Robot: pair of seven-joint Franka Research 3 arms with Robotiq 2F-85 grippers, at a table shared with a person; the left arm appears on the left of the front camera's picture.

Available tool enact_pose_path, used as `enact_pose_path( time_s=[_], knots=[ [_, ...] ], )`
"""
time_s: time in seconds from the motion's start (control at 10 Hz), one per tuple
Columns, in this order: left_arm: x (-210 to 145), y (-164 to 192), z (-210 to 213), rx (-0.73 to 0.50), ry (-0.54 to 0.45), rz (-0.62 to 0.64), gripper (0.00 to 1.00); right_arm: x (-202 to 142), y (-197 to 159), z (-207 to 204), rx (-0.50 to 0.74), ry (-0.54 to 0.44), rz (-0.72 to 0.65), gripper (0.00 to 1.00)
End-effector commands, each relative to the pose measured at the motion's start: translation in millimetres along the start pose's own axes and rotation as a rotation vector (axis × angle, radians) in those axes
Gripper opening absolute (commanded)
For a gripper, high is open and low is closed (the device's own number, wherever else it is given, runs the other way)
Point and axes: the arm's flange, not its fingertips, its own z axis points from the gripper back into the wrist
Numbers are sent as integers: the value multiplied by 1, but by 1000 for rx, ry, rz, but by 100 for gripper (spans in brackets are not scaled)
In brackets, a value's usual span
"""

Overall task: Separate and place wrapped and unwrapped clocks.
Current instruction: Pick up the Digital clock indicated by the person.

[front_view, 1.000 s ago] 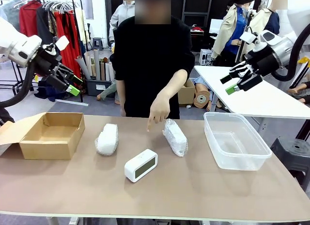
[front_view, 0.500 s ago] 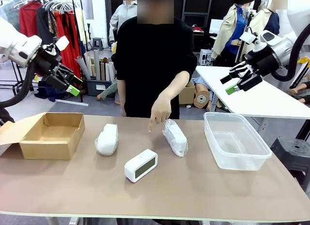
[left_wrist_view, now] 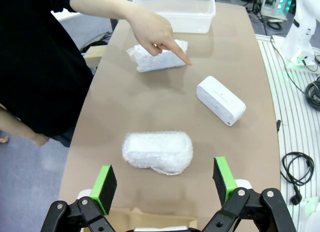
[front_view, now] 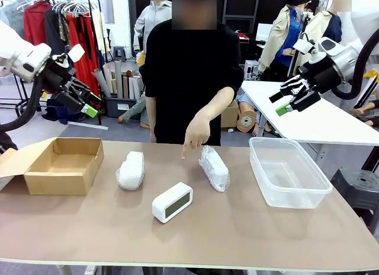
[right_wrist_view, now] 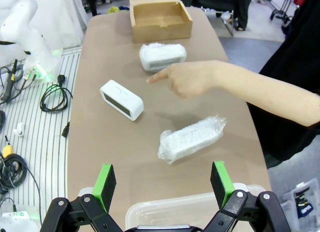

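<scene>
Two clocks in white bubble wrap lie on the brown table: one left of centre (front_view: 131, 170) (left_wrist_view: 158, 152) (right_wrist_view: 162, 56), one right of centre (front_view: 214, 167) (left_wrist_view: 156, 56) (right_wrist_view: 191, 137). A bare white clock (front_view: 172, 201) (left_wrist_view: 220, 100) (right_wrist_view: 121, 99) with a dark screen lies nearer the front. The person's hand (front_view: 195, 134) (left_wrist_view: 155, 33) (right_wrist_view: 189, 78) points down beside the right wrapped clock. My left gripper (front_view: 87, 102) (left_wrist_view: 163, 183) hangs open, high above the cardboard box. High over the plastic tub, my right gripper (front_view: 280, 103) (right_wrist_view: 163, 180) is open too.
An open cardboard box (front_view: 61, 165) (right_wrist_view: 160, 17) stands at the table's left end. A clear plastic tub (front_view: 287, 170) (left_wrist_view: 175, 11) (right_wrist_view: 200, 212) stands at the right end. Another white table (front_view: 308, 118) is behind on the right.
</scene>
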Motion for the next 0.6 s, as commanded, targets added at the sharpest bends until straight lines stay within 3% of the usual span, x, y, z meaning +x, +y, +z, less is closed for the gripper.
enact_pose_path(
  time_s=[0.0, 0.2, 0.5],
  knots=[
    [1, 0, 1, 3, -4, 8, 100, 1, 0, 1, -4, 0, 3, 100],
    [1, 0, 1, 3, -4, 8, 100, 4, 16, -13, -3, -19, 1, 100],
    [1, 0, 1, 3, -4, 8, 100, 43, 44, -31, -11, 22, 5, 100]
  ],
)
